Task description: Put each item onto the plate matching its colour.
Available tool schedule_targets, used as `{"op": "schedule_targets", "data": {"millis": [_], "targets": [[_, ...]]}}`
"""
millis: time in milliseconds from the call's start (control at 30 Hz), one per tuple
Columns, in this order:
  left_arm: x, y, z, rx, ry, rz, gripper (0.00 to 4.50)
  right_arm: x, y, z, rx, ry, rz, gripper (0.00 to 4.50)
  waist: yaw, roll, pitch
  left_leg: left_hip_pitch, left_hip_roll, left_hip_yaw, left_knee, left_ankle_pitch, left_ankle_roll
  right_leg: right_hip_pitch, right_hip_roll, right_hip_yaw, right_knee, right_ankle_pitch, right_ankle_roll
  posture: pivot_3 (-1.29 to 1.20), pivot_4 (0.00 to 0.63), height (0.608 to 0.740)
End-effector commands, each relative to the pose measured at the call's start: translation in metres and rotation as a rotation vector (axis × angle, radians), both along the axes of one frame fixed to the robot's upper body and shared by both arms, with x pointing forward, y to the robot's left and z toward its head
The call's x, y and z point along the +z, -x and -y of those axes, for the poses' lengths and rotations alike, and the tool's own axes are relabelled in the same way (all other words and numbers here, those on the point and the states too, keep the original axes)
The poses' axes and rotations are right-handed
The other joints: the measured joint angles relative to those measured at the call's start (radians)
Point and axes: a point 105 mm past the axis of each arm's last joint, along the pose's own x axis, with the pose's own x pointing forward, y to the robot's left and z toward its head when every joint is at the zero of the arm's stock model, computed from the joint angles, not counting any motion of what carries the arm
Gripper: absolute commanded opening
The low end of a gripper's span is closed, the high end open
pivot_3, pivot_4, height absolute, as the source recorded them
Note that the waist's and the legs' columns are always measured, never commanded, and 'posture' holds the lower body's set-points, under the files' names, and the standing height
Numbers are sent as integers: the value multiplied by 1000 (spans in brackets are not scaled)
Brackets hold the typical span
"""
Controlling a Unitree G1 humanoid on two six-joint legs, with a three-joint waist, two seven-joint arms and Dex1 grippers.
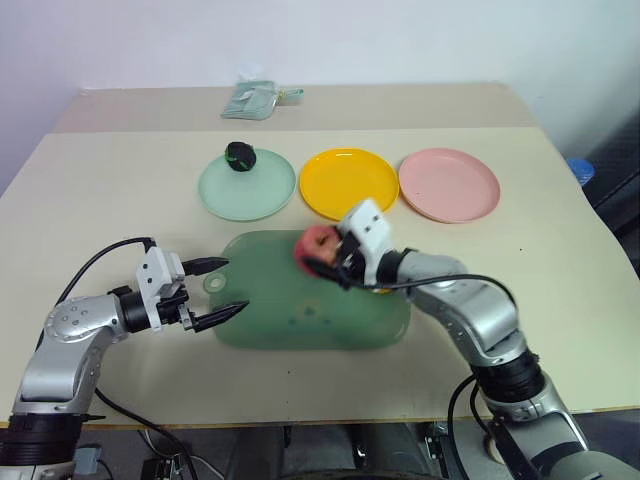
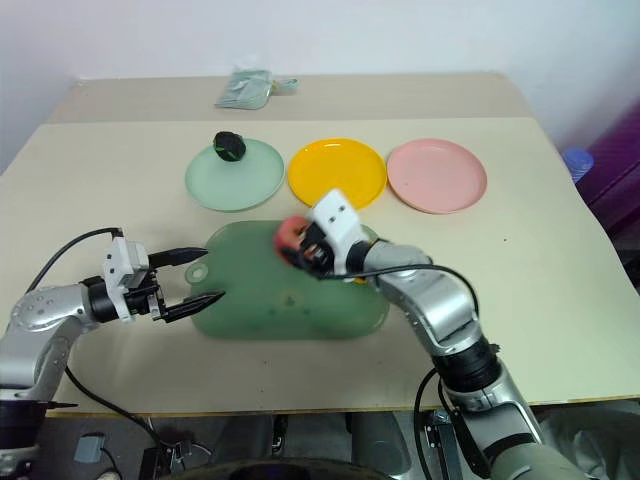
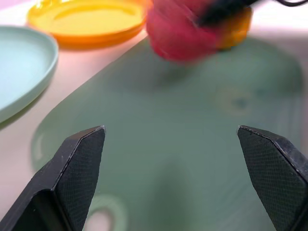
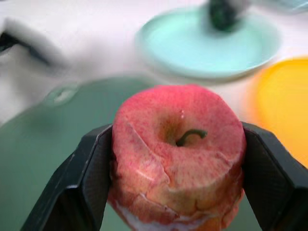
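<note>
My right gripper (image 4: 178, 159) is shut on the pinkish-red apple (image 1: 316, 246), holding it above the far part of the large green board (image 1: 300, 310). The apple's stem faces the right wrist view, with a black finger on each side. The orange (image 3: 237, 28) lies on the board just to the right of the apple, mostly hidden under my right arm. The dark green-and-black ball (image 1: 240, 155) rests on the far edge of the mint green plate (image 1: 250, 195). The yellow plate (image 1: 349, 183) and pink plate (image 1: 449, 184) are bare. My left gripper (image 1: 235, 285) stands open and empty at the board's left end.
A greenish packet (image 1: 250, 98) lies at the back of the table behind the plates. The three plates stand in a row beyond the board. A blue object (image 1: 582, 170) sits off the table's right edge.
</note>
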Motion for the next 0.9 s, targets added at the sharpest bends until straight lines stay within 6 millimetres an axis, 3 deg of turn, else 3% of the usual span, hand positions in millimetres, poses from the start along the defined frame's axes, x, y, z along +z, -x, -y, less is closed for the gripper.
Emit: {"op": "schedule_targets", "data": {"millis": [33, 100, 167, 233, 333, 433, 567, 700, 800, 900], "targets": [[6, 6, 13, -42, 24, 16, 4500, 32, -26, 50, -244, -18, 98, 3078, 1, 0, 0, 0, 0, 0, 0, 0, 0, 0, 0, 0, 0, 0, 0, 0, 150, 740], [3, 11, 18, -60, 30, 7, 4500, 28, -48, 89, -414, 23, 91, 3078, -2, 0, 0, 0, 0, 0, 0, 0, 0, 0, 1, 0, 0, 0, 0, 0, 150, 740], [1, 15, 21, -79, 38, 0, 4500, 23, -62, 112, -499, 48, 85, 3078, -5, 0, 0, 1, 0, 1, -1, 0, 0, 0, 2, 1, 0, 0, 0, 0, 150, 740], [0, 17, 23, -92, 38, -1, 4500, 20, -73, 122, -540, 23, 75, 3078, -12, 1, 0, 1, 0, 2, -1, 0, 0, -1, 2, 1, 0, 0, 0, 0, 150, 740], [-2, 21, 24, -101, 38, -3, 4500, 21, -83, 131, -569, 15, 115, 4473, -28, 2, 1, 1, 0, 2, -1, 0, 0, -1, 2, 1, 0, 0, 0, 0, 150, 740], [-5, 24, 23, -96, 39, -6, 4500, 25, -83, 134, -576, 9, 155, 4473, -33, 2, 1, 1, 1, 2, -1, 0, 1, -1, 2, 2, 0, 0, 0, 0, 150, 740], [-8, 25, 22, -88, 40, -12, 4500, 32, -67, 122, -495, 20, 210, 4473, -32, 2, 1, 1, 1, 2, -1, 0, 1, -1, 2, 2, 0, 0, 0, 0, 150, 740], [-9, 23, 22, -88, 43, -14, 4500, 36, -30, 95, -243, -24, 200, 4473, -22, 2, 1, 1, 1, 2, -1, 0, 1, -1, 2, 2, 0, 0, 0, 0, 150, 740], [-9, 21, 22, -100, 39, -15, 4500, 20, 9, 74, -18, 4, 109, 4473, -16, 2, 1, 0, 1, 1, -1, 0, 1, 0, 1, 2, 0, 0, 0, 0, 150, 740], [-10, 17, 23, -112, 33, -15, 4500, -16, 40, 57, 118, 70, -20, 4473, -17, 2, 0, 1, 1, 1, -1, 0, 1, 2, 1, 1, -1, 0, 0, 0, 150, 740]]}}
